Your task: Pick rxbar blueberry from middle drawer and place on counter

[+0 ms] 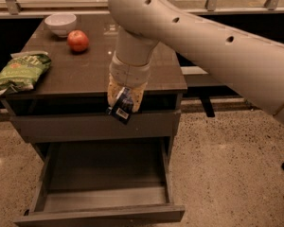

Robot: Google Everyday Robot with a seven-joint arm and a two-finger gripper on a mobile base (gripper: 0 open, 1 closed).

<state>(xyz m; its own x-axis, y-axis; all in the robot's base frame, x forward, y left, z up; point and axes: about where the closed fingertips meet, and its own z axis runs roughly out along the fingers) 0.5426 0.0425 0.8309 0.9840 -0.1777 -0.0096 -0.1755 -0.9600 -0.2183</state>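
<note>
Pincer at counter edge apparently grips rxbar blueberry hanging beneath it.

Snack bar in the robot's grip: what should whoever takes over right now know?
The end effector is shut on the rxbar blueberry, hanging at the front edge of the counter, above the open middle drawer.
Done: the bar is out of the drawer.
Left: carry it over the counter, set it down, release.
The counter also holds a bowl, an apple and a chip bag.
</note>
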